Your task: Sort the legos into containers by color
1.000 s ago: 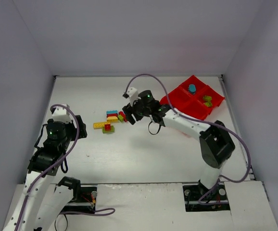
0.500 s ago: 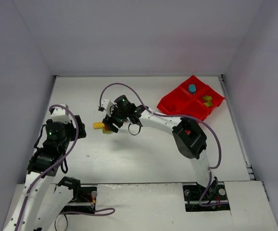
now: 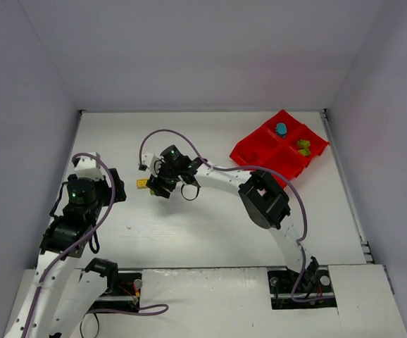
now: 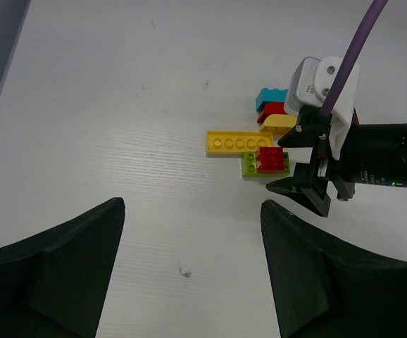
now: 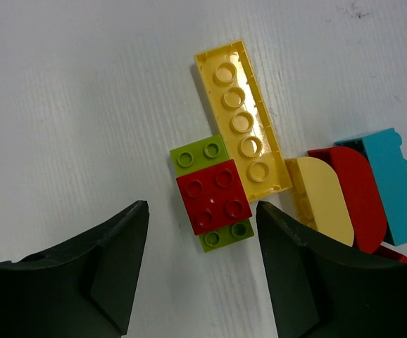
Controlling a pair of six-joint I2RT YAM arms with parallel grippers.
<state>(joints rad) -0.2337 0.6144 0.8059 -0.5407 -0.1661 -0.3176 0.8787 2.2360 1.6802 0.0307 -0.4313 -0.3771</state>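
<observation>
The legos (image 5: pixel 242 134) lie in a small cluster left of the table's middle. It holds a long yellow plate, a red square brick (image 5: pixel 212 196) stacked on a lime green one (image 5: pixel 198 153), a rounded yellow piece (image 5: pixel 323 201), a rounded red piece (image 5: pixel 355 197) and a cyan brick (image 5: pixel 393 186). My right gripper (image 5: pixel 202 206) is open, its fingers either side of the red-on-green stack without touching it. In the top view it hides most of the cluster (image 3: pixel 142 184). My left gripper (image 4: pixel 193 208) is open and empty, well short of the cluster (image 4: pixel 237 143). The containers (image 3: pixel 256 149) are at the back right.
One tray compartment holds a cyan lego (image 3: pixel 281 129), another a green one (image 3: pixel 303 146). The right arm stretches across the table's middle from its base (image 3: pixel 302 274). White walls enclose the table on three sides.
The right arm has swung left from beside the red tray to over the brick cluster. The left arm has stayed still.
</observation>
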